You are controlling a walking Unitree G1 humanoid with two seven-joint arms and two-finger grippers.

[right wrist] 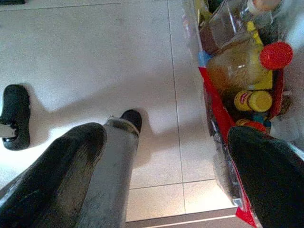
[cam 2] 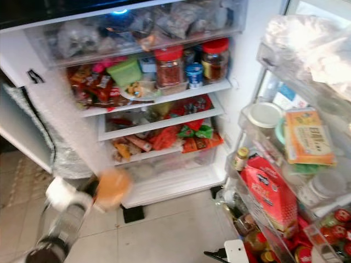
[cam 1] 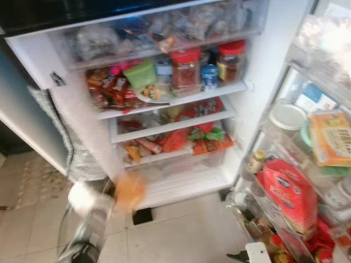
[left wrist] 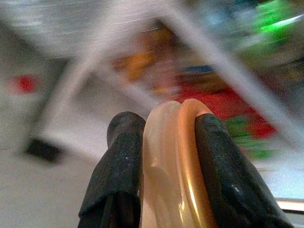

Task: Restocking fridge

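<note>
The left gripper (left wrist: pixel 166 137) pinches a flat orange-lidded container (cam 1: pixel 129 192) edge-on between its two fingers, low and left of the open fridge (cam 1: pixel 164 109), just in front of its bottom drawer. The container stands between the pads, touching both, with its rounded rim poking out past the fingertips.

The grip looks thin, so the container could twist or slide free if the arm swings fast; the blur suggests quick motion. The fridge shelves (cam 1: pixel 170 101) are crowded with jars and pouches, so pushing the container in carelessly could knock one over.

Further right, the right gripper (right wrist: pixel 166 171) hangs with fingers spread wide and empty, beside the fridge door's (cam 1: pixel 296 181) lower racks of bottles. A stray swing there could catch them.
</note>
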